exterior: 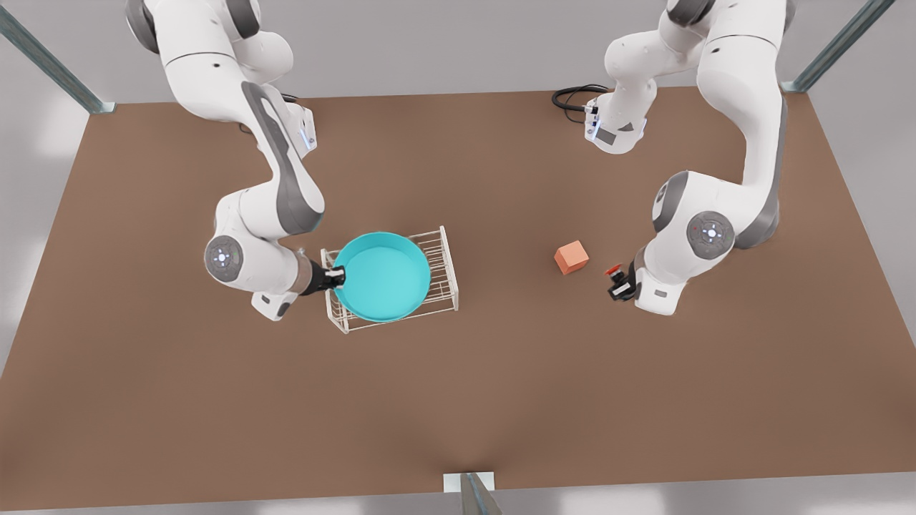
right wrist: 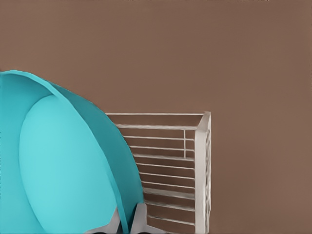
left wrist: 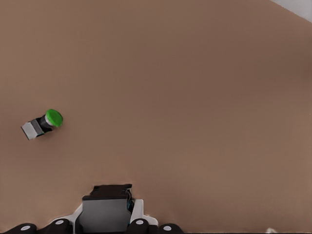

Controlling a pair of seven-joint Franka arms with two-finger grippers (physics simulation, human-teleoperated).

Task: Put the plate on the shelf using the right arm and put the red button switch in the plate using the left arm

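The turquoise plate (exterior: 383, 275) lies over the white wire shelf (exterior: 444, 265), covering its half toward the front view's left. My right gripper (exterior: 338, 275) is shut on the plate's rim at that side. In the right wrist view the fingertips (right wrist: 139, 218) straddle the plate's (right wrist: 63, 165) rim, with the shelf (right wrist: 170, 161) behind. At the front view's right, my left gripper (exterior: 620, 282) is well above the table and shut on the red button switch (exterior: 613, 272), whose red cap pokes out. The left wrist view shows the switch's grey-black body (left wrist: 105, 209) in my left gripper (left wrist: 106, 217).
An orange cube (exterior: 571, 257) rests on the brown table just beside the left gripper, toward the shelf. A green-capped switch (left wrist: 43, 124) lies on its side on the table in the left wrist view. A black cable (exterior: 572, 96) coils at the table's far edge.
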